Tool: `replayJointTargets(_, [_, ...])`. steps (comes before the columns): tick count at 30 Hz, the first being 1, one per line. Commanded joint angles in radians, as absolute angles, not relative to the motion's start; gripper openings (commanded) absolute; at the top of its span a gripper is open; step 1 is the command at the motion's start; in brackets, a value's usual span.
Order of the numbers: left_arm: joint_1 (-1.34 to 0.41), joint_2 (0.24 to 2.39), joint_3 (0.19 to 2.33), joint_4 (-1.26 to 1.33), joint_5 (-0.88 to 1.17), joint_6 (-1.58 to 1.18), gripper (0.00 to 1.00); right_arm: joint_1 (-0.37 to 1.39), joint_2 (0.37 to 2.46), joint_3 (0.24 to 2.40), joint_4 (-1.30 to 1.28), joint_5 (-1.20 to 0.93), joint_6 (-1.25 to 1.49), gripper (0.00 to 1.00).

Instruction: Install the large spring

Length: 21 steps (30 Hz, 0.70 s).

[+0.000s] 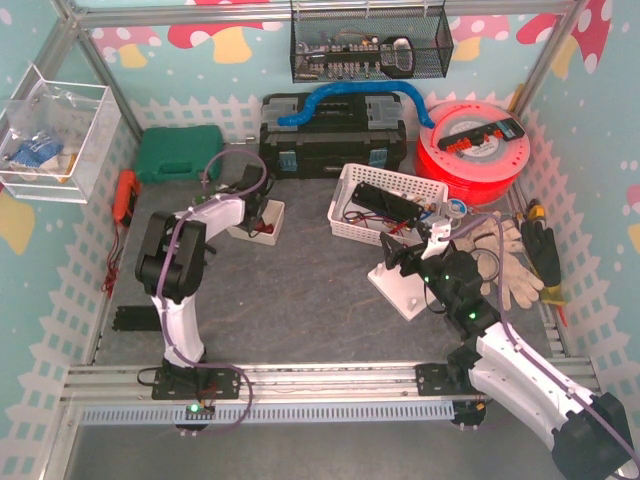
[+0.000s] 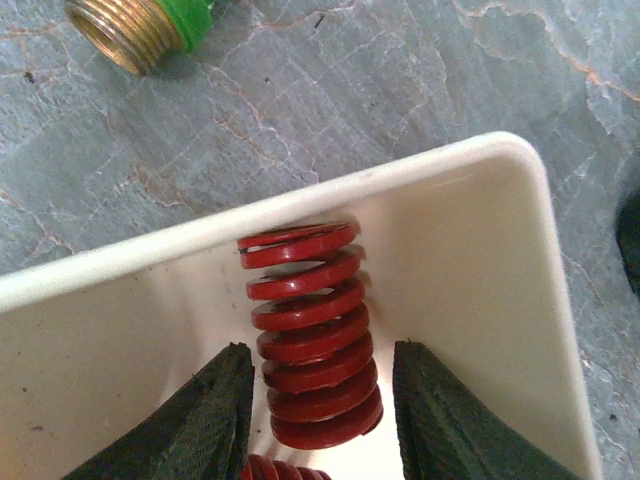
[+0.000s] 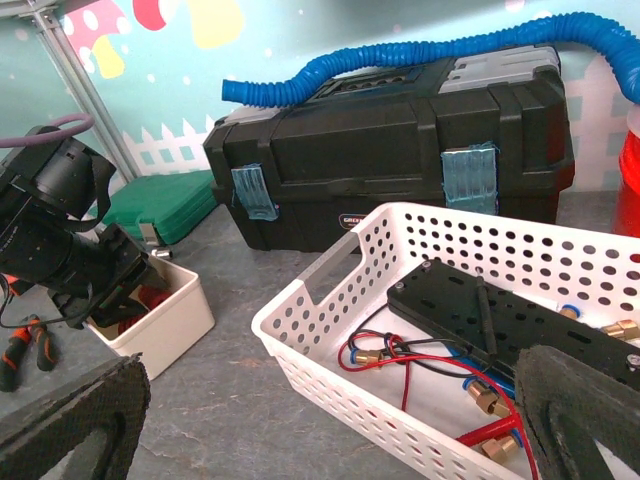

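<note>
While the large spring [image 2: 312, 335] sits in the white bin [image 2: 480, 300] between the parted fingers [image 2: 215, 420] of the left hand [image 2: 320, 348] (not yet clamped; the right hand [image 3: 325, 410] gapes empty), centre the fingers on its middle coils, close squarely, then lift straight up.

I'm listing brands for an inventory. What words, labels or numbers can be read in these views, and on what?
No text is legible in any view.
Black toolbox: small white badge on its front, too blurred to read.
Red reel: black label on top, marks too small to read.
Red spring: no marking shows.
</note>
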<state>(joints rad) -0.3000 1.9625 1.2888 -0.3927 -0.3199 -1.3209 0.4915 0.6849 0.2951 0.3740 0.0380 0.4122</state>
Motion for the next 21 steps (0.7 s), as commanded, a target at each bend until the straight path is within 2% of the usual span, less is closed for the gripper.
replayJointTargets(1, [-0.282,2.054,1.313,-0.459,-0.264,-1.368,0.42,0.489,0.676,0.285,0.383,0.056,0.408,0.99])
replayJointTargets(7, [-0.28,2.091,1.308,-0.507,-0.265,-1.392,0.4,0.49,0.677,0.282,0.386,0.057,0.408,0.99])
replayJointTargets(16, [-0.279,2.113,1.342,-0.549,-0.259,-1.407,0.45,0.49,0.681,0.282,0.388,0.06,0.408,0.99])
replayJointTargets(21, [-0.278,2.136,1.35,-0.549,-0.261,-1.406,0.39,0.489,0.674,0.282,0.387,0.064,0.408,0.98])
